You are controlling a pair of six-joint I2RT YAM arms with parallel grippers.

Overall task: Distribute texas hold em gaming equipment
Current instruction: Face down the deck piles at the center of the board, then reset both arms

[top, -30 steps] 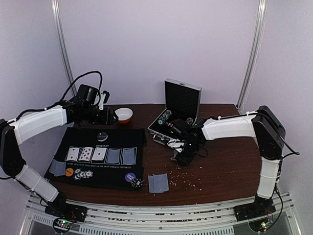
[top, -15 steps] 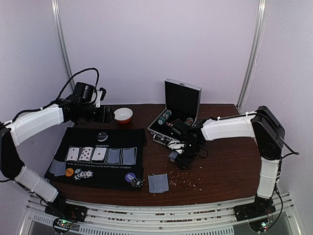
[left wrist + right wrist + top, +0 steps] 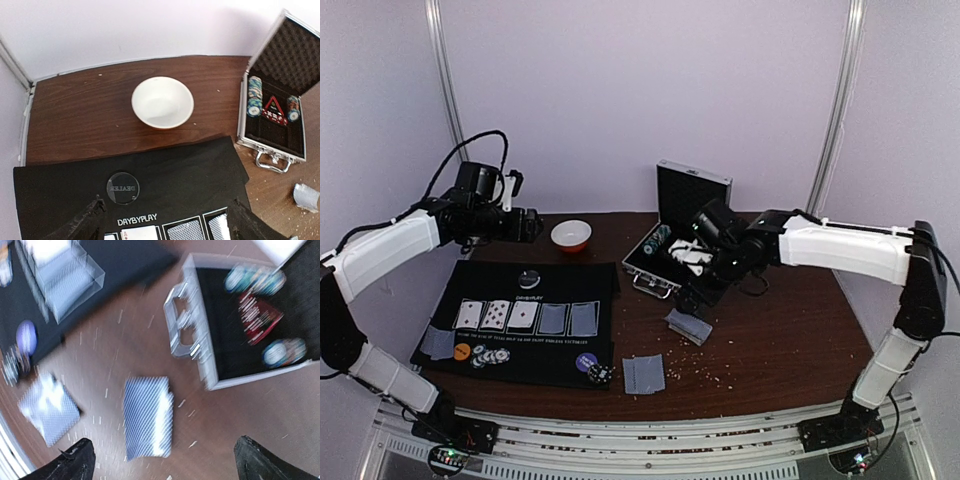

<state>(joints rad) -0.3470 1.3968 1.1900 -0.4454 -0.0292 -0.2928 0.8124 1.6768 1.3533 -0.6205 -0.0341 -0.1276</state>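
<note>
The right hand hangs over the brown wooden bench with its fingers spread wide, pinching nothing. The small grey-blue-backed deck of playing cards lies flat on the bench at 12 o'clock from it, close but untouched. A second grey-blue-backed pile of cards lies at 10 o'clock, and the open silver chip case at 1 o'clock. The left hand, also spread and empty, hovers over the black felt mat, with the white red-rimmed bowl at 12 o'clock.
</note>
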